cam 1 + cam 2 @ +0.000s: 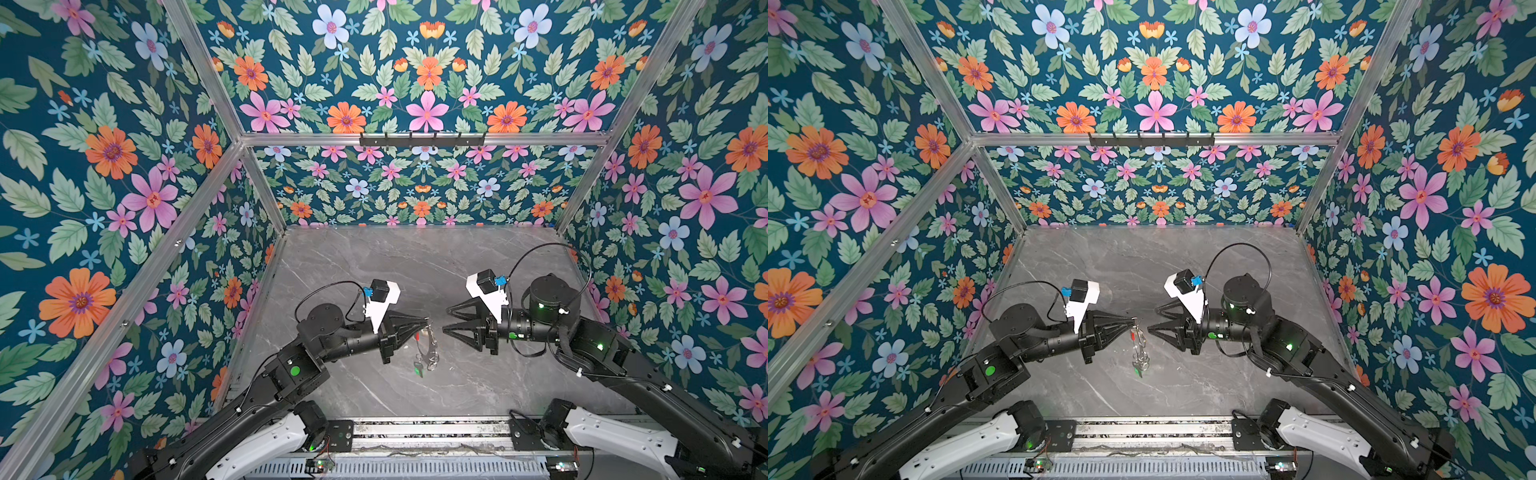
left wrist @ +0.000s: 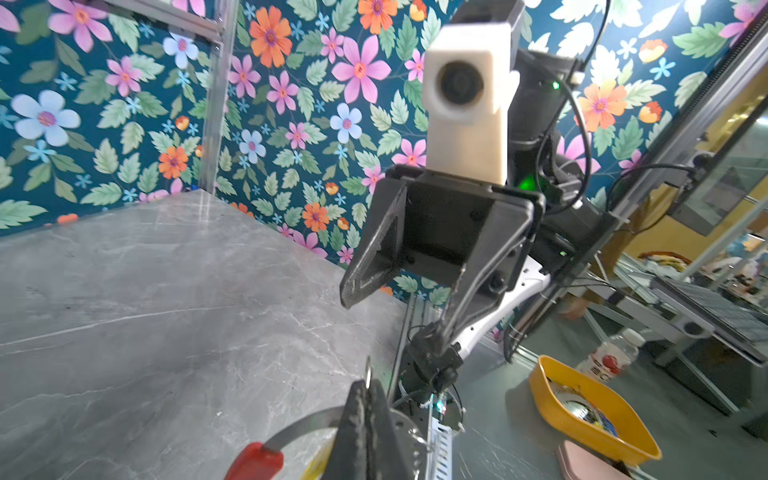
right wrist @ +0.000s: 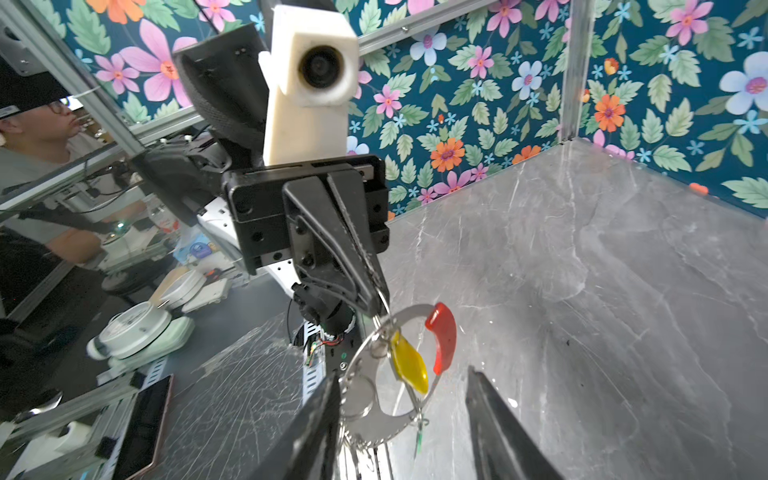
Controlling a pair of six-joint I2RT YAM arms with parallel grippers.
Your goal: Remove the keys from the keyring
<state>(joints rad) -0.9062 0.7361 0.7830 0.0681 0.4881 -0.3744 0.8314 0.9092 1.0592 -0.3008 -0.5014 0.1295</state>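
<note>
Now: saw left gripper [image 1: 426,321] clamped on keyring [image 3: 409,311], green-tagged key [image 1: 418,368] and yellow key [image 3: 409,365] on it; right gripper [image 1: 446,320] spread apart alongside. Also saw yellow tub [image 2: 602,442], shiny clutter inside.

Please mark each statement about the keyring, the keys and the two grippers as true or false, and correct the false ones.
1. The left gripper is shut on the keyring, which hangs from it above the table. True.
2. The right gripper grips the red segment of the ring. False: its jaws stand open, and it is apart from the ring and touches nothing.
3. Both keys lie loose on the table. False: the yellow key and the green-tagged key both hang on the keyring.
4. The two grippers point toward each other. True.
</note>
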